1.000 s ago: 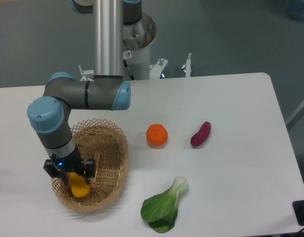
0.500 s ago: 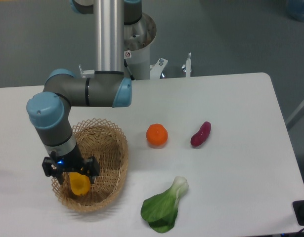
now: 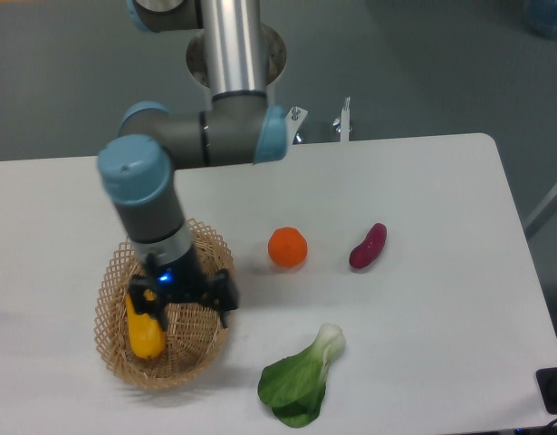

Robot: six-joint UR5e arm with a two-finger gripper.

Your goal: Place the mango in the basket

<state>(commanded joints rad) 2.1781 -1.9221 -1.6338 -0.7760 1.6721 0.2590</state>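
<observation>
The yellow-orange mango [image 3: 145,333] lies inside the tan wicker basket [image 3: 166,378] at the front left of the table, in the basket's left half. My gripper [image 3: 189,304] hangs over the basket's right half, just right of the mango and above it. Its jaws are spread apart and hold nothing. The arm's grey wrist hides part of the basket's far rim.
A round orange [image 3: 287,246] sits right of the basket. A purple sweet potato [image 3: 368,246] lies further right. A green bok choy [image 3: 301,381] lies near the table's front edge. The robot's base column [image 3: 231,45] stands behind the table.
The gripper has let go of the mango, which now lies in the basket. The arm has swung right and lifted, so the gripper is off the mango and over the basket's right half.
</observation>
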